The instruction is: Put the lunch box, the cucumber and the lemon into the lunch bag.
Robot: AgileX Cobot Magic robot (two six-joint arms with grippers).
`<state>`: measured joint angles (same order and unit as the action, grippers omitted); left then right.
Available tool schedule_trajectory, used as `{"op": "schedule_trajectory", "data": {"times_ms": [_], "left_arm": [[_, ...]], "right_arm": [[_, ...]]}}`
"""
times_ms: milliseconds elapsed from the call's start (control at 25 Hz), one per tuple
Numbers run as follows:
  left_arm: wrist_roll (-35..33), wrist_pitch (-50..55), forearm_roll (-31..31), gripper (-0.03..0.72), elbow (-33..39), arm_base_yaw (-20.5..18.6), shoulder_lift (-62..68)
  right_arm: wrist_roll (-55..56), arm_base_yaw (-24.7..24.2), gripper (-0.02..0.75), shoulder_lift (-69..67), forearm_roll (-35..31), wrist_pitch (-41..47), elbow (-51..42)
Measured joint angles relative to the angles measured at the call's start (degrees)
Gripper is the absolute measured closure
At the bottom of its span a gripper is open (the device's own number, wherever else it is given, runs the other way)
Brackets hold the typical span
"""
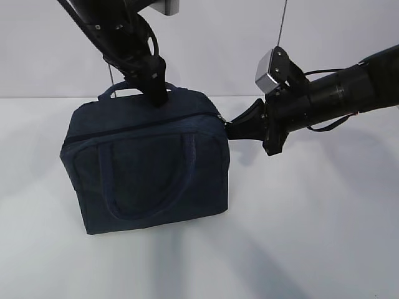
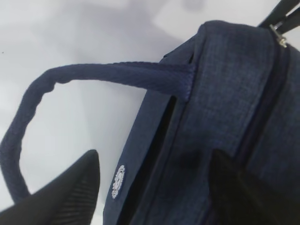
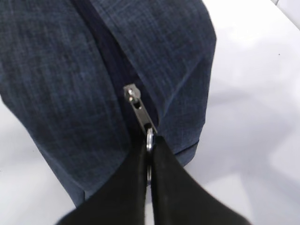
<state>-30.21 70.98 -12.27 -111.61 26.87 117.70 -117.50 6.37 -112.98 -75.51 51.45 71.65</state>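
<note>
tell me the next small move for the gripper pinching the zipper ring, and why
Probably draw the right gripper along the zipper track toward the far end. It is shut on the silver ring pull, the boxy dark navy fabric lunch bag looks zipped shut, and the left gripper is closing at its top, to steady it.

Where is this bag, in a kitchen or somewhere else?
Probably a robot test room, not a kitchen: a bare white table, a plain white wall, and two black robot arms working on the blue bag.

right gripper (image 3: 149, 161) you are pinching shut on ring pull (image 3: 149, 140) | lunch bag (image 3: 70, 84) is sitting on white table (image 3: 253, 117)
</note>
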Motion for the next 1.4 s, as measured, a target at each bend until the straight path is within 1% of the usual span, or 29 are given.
{"op": "schedule_trajectory", "data": {"times_ms": [200,240,320,360,440,560,640,720,920,1000,1200,1400], "left_arm": [[-0.2,0.0,-0.2,0.173,0.0,0.0,1.3],[-0.4,-0.1,-0.3,0.177,0.0,0.0,1.4],[-0.6,-0.1,-0.4,0.211,0.0,0.0,1.4],[-0.8,-0.1,-0.4,0.248,0.0,0.0,1.4],[-0.9,-0.1,-0.4,0.358,0.0,0.0,1.4],[-1.0,-0.1,-0.5,0.592,0.0,0.0,1.4],[-1.1,0.0,-0.5,0.658,0.0,0.0,1.4],[-1.1,0.0,-0.6,0.677,0.0,0.0,1.4],[-1.1,0.0,-0.7,0.683,0.0,0.0,1.4],[-1.1,0.0,-0.8,0.684,0.0,0.0,1.4],[-1.2,0.1,-0.3,0.685,0.0,0.0,1.4],[-1.2,0.1,0.3,0.685,0.0,0.0,1.4]], "right_arm": [[0.0,0.0,0.751,0.0,0.0,0.0,0.0],[0.0,0.0,0.741,0.0,0.0,0.0,0.0],[0.0,0.0,0.751,0.0,0.0,-0.1,0.0],[0.0,0.0,0.751,0.0,0.0,-0.1,0.0],[0.0,0.0,0.751,0.0,0.0,-0.2,0.0],[0.3,0.0,0.751,0.0,0.0,-0.4,0.0],[1.7,0.0,0.751,0.0,0.0,-0.7,0.1],[3.9,0.0,0.751,0.0,0.6,-1.2,0.1],[11.7,0.0,0.751,0.0,5.4,-4.6,0.2],[13.3,0.0,0.751,0.0,6.1,-4.9,0.2],[16.5,0.0,0.751,0.5,7.0,-2.7,0.9],[19.6,0.0,0.751,1.3,9.9,-0.5,3.3]]}}
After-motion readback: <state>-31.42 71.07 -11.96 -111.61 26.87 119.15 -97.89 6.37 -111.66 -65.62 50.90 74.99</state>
